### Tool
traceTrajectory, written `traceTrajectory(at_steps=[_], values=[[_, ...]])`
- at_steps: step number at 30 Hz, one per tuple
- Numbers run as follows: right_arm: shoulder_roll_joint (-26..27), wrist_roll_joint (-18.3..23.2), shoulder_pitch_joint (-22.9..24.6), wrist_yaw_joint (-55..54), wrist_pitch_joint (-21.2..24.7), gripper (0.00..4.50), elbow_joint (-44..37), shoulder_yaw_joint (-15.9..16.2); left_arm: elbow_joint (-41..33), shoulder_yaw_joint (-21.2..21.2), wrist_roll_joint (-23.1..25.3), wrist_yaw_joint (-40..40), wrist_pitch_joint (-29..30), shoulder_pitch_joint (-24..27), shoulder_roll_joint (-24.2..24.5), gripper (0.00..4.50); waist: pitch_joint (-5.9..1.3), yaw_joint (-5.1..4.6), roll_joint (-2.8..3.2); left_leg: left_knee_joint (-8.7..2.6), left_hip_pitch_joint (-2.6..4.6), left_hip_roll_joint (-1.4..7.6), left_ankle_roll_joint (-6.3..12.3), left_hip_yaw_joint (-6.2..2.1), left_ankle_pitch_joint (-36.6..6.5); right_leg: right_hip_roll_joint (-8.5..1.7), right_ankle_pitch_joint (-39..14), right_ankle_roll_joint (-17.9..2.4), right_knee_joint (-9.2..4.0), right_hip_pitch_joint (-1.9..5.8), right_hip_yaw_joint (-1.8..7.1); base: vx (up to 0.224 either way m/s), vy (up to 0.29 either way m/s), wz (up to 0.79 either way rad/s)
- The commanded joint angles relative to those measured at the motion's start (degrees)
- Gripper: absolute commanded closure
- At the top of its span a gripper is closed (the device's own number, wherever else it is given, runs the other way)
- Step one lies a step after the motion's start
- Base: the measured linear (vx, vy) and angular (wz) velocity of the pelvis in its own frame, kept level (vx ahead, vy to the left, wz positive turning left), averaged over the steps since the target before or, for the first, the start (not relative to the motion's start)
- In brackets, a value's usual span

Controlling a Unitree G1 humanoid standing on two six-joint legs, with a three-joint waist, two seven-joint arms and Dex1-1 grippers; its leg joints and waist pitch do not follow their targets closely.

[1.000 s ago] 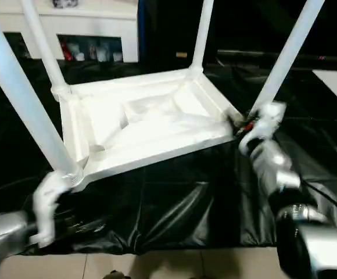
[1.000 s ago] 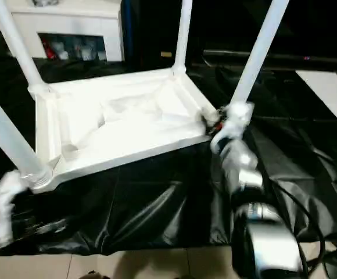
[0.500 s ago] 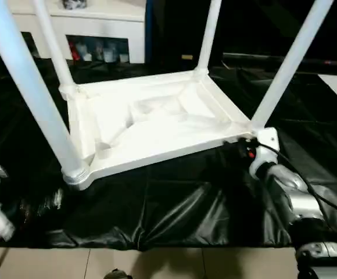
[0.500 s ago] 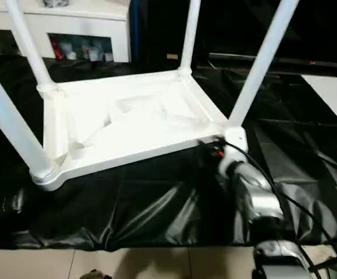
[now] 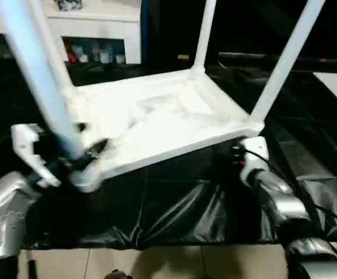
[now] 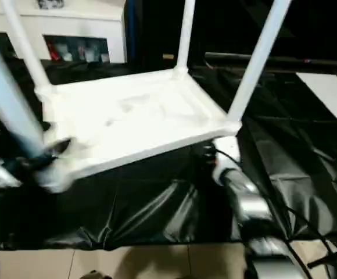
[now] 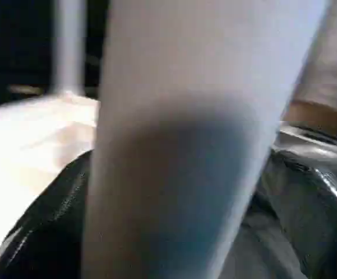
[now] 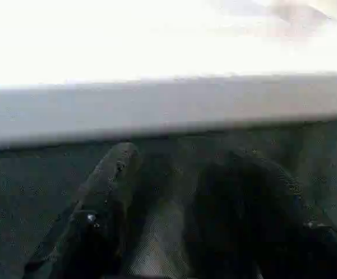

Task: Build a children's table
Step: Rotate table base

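The left gripper (image 5: pixel 78 156) is at the near-left leg (image 5: pixel 40 87), its fingers around the base as far as the blur lets me tell. The right gripper (image 8: pixel 174 174), fingers spread, sits just under the top's (image 5: pixel 157 122) near-right corner. The table lies upside down on black sheeting (image 5: pixel 174 203).

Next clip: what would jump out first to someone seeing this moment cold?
The upside-down white children's table dominates, lying on black sheeting with its legs pointing up. The left gripper is at the base of the near-left leg, which looms right in front of the left wrist camera. The right gripper, jaws apart, sits just under the table's near-right edge.
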Motion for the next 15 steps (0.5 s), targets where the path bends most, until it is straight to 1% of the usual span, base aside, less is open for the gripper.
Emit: traceTrajectory(at_steps=[1,2,3,4,5,6,7,8,9,10,11,12,13,14,15], values=[[0.1,-1.0,-1.8,-0.1,-1.1,1.77,2.8,0.6,-2.9,-3.5,-2.0,-5.1,4.0,0.8,2.4,0.03,-3.75,-0.13,1.27,-4.32,1.12,1.16,-1.96,-0.54,-15.2,-2.62,-9.1,-12.4,-3.25,2.06,2.21,0.0,0.0,0.0],[0.3,-1.1,-2.3,0.0,-1.3,1.77,3.4,0.8,-3.4,-4.0,-2.3,-6.0,4.7,1.1,3.0,0.03,-3.75,-0.11,1.32,-4.31,1.15,1.22,-2.12,-0.54,-15.4,-2.71,-9.1,-12.5,-3.09,2.08,2.22,0.0,0.0,0.0],[0.6,-1.3,-2.8,0.1,-1.5,1.77,4.1,1.0,-4.5,-4.6,-3.2,-7.2,6.1,1.7,3.8,0.03,-3.62,-0.23,1.17,-4.49,0.96,1.24,-2.2,-0.57,-15.7,-2.59,-9.8,-12.2,-3.15,2.25,2.16,0.0,0.0,0.0],[0.8,-1.5,-3.4,0.1,-1.9,1.77,5.0,1.1,-5.4,-5.1,-4.1,-8.0,7.5,2.1,4.5,0.03,-3.69,-0.24,1.15,-4.4,1.0,1.23,-2.47,-0.54,-15.6,-2.71,-9.9,-12.1,-2.99,2.32,2.24,0.0,0.0,0.0],[1.2,-1.7,-4.0,0.4,-2.4,1.77,5.8,1.3,-7.3,-5.3,-6.0,-8.6,9.6,3.0,5.2,0.03,-3.63,-0.32,1.03,-4.41,1.05,1.2,-2.36,-0.45,-15.5,-2.67,-10.1,-12.0,-3.21,2.25,2.31,0.0,0.0,0.0],[1.7,-1.9,-4.7,0.6,-3.0,1.77,6.9,1.4,-9.4,-5.3,-8.3,-8.5,11.9,3.8,5.6,0.03,-3.68,-0.33,1.14,-4.35,1.0,1.24,-2.53,-0.49,-15.4,-2.81,-9.9,-12.2,-3.0,2.32,2.35,0.0,0.0,0.0],[2.0,-2.0,-5.3,0.8,-3.5,1.77,7.7,1.5,-10.9,-5.3,-9.9,-8.3,13.5,4.4,5.7,0.03,-3.67,-0.56,0.82,-4.38,0.7,1.22,-2.53,-0.57,-15.2,-2.86,-10.0,-12.3,-2.86,2.47,2.38,0.0,0.0,0.0],[2.5,-2.1,-5.7,1.3,-4.1,1.77,8.3,1.7,-12.6,-5.6,-11.6,-8.0,15.0,5.1,5.8,0.03,-3.63,-0.77,0.83,-4.44,0.59,1.17,-2.53,-0.61,-15.3,-2.82,-10.5,-12.2,-2.9,2.55,2.37,0.0,0.0,0.0],[2.8,-2.2,-6.0,1.7,-4.4,1.77,8.6,1.9,-13.7,-5.8,-12.5,-7.6,15.8,5.5,5.7,0.03,-3.53,-1.02,0.86,-4.4,0.81,1.12,-2.38,-0.53,-16.1,-2.71,-11.6,-12.1,-3.19,2.3,2.43,0.0,0.0,0.0],[3.5,-2.4,-6.4,2.4,-4.9,1.77,9.2,2.1,-15.3,-6.4,-13.8,-7.0,16.8,6.1,5.3,0.03,-3.47,-1.19,0.33,-4.35,0.68,1.15,-2.04,-0.55,-16.2,-2.82,-12.7,-11.9,-3.19,2.38,2.53,0.0,0.0,0.0],[4.1,-2.6,-6.6,2.9,-5.3,1.77,9.5,2.4,-16.2,-6.8,-14.6,-6.4,17.4,6.4,4.8,0.03,-3.45,-1.27,0.45,-4.4,0.63,1.17,-2.07,-0.56,-16.3,-2.87,-13.4,-11.7,-3.27,2.38,2.54,0.0,0.0,0.0],[4.3,-2.7,-6.9,3.1,-5.6,1.77,10.0,2.6,-16.7,-7.1,-15.0,-6.1,17.9,6.5,4.6,0.03,-3.39,-1.46,0.57,-4.43,0.72,1.2,-2.16,-0.59,-16.6,-2.85,-14.2,-11.5,-3.47,2.24,2.59,0.0,0.0,0.0],[4.6,-2.7,-7.0,3.5,-5.8,1.77,10.1,2.7,-16.8,-7.2,-15.3,-5.9,18.0,6.4,4.4,0.03,-3.3,-1.66,0.55,-4.42,0.78,1.14,-2.19,-0.59,-17.0,-2.71,-14.6,-11.3,-3.53,2.11,2.61,0.0,0.0,0.0],[5.0,-2.7,-7.1,4.1,-6.0,1.77,10.2,2.9,-17.1,-7.4,-15.8,-5.5,18.3,6.3,3.9,0.03,-3.27,-1.77,0.18,-4.44,0.73,1.13,-2.11,-0.56,-17.2,-2.68,-15.1,-11.0,-3.64,2.14,2.64,0.0,0.0,0.0],[6.4,-2.6,-7.3,6.7,-6.8,1.77,10.3,3.8,-17.6,-8.3,-16.6,-4.9,19.0,5.8,2.5,0.03,-3.16,-1.89,0.21,-4.43,0.74,1.09,-2.08,-0.64,-17.8,-2.77,-17.1,-10.3,-3.84,2.1,2.74,0.0,0.0,0.0]])
